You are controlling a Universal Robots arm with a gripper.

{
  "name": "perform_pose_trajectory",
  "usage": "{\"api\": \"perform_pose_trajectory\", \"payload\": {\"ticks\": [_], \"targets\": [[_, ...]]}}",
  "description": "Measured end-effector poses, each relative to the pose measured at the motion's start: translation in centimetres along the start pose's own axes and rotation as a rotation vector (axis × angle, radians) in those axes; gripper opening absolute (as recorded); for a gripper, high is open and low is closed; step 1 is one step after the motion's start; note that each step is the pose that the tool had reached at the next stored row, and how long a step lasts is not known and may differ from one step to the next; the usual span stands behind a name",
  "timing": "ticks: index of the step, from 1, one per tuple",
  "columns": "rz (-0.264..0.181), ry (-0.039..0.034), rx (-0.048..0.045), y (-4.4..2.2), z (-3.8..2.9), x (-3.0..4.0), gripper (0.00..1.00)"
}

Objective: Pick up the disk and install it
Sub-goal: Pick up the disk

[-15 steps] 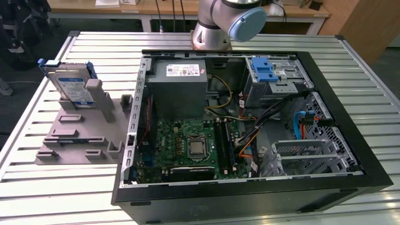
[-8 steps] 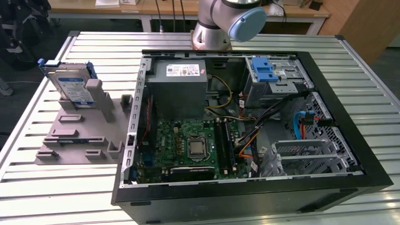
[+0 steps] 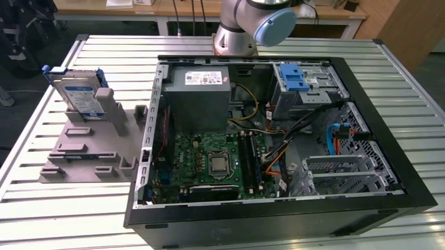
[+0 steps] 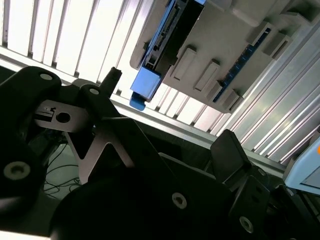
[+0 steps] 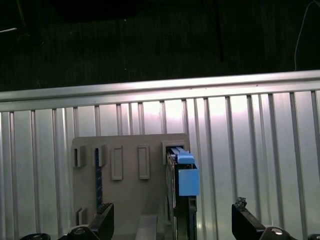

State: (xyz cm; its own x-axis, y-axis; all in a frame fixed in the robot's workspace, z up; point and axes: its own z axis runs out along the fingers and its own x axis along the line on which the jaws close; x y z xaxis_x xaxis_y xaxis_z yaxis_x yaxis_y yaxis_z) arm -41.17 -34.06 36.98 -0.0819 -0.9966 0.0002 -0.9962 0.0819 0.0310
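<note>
The disk (image 3: pixel 78 96), silver with a white-and-blue label and a blue frame, stands on edge in the grey fixture (image 3: pixel 83 151) at the exterior view's left, beside the open computer case (image 3: pixel 278 208). In the first wrist view its blue end tab (image 5: pixel 187 180) faces the camera, and the disk's edge runs down between my gripper's (image 5: pixel 172 222) two black fingertips (image 5: pixel 102 220), which stand wide apart. My gripper is open and holds nothing. In the second wrist view the disk (image 4: pixel 160 40) lies beyond the open gripper (image 4: pixel 170 107), apart from it.
The arm (image 3: pixel 250 23) rises at the back of the slatted metal table (image 3: pixel 56 208). Inside the case are a motherboard (image 3: pixel 215 161), a power supply (image 3: pixel 198 99), loose cables and a drive cage (image 3: pixel 316 91) with a blue latch (image 3: pixel 295 78). The fixture has upright posts (image 3: pixel 104 101).
</note>
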Motion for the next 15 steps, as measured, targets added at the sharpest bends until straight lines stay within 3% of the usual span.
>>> {"api": "perform_pose_trajectory", "payload": {"ticks": [15], "targets": [[0.0,0.0012,0.0012,0.02,0.17,-0.25,0.99]]}}
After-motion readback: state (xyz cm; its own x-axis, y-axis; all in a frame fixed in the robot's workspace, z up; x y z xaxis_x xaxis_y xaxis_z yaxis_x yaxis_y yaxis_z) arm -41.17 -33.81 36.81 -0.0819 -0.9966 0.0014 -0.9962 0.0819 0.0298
